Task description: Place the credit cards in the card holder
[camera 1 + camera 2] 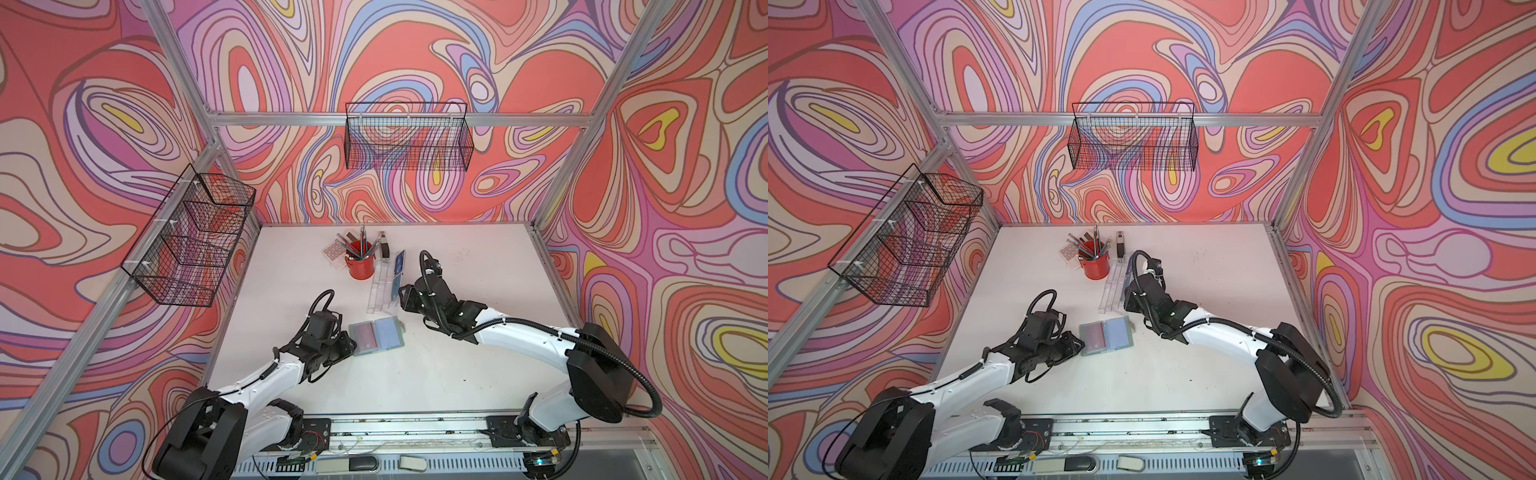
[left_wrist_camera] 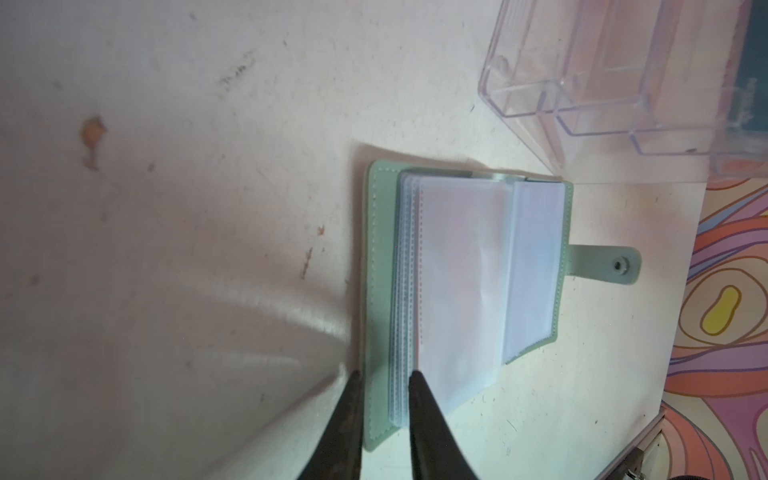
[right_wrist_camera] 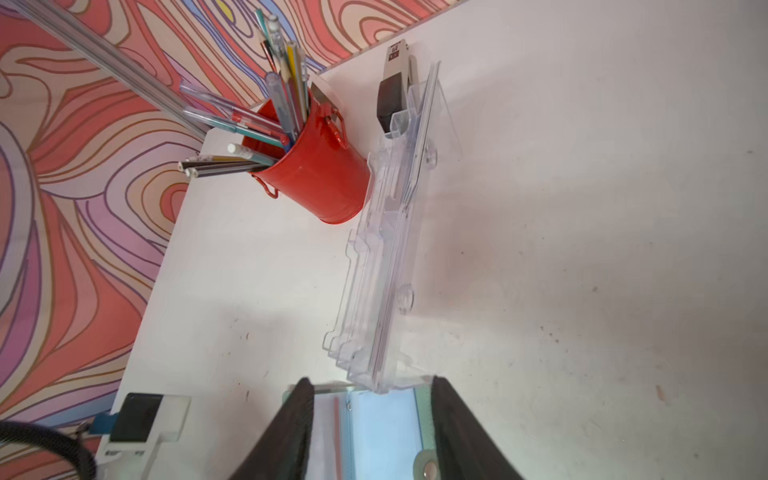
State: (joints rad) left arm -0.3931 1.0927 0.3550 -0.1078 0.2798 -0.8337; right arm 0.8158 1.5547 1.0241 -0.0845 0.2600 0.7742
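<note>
1. You are looking at swirl-patterned walls (image 1: pixel 415 54) in red, pink, lilac, blue and yellow, closing three sides.
2. An aluminium frame (image 1: pixel 291 119) runs along their corners.
3. A black wire basket (image 1: pixel 409 137) hangs at 12 o'clock; a divided wire rack (image 1: pixel 189 237) hangs at 9 o'clock.
4. Your white bench (image 1: pixel 457 374) shows scuffs and specks under soft, even light.

- Both top views: bright, even light; soft shadows on flat white tabletop (image 1: pixel 457 365); wide-angle bowing at edges.
- Left wrist view: pinkish cast, sheen on clear sleeves of sage-green leather-like card holder (image 2: pixel 379 270).
- Right wrist view: foreground out of focus.
</note>
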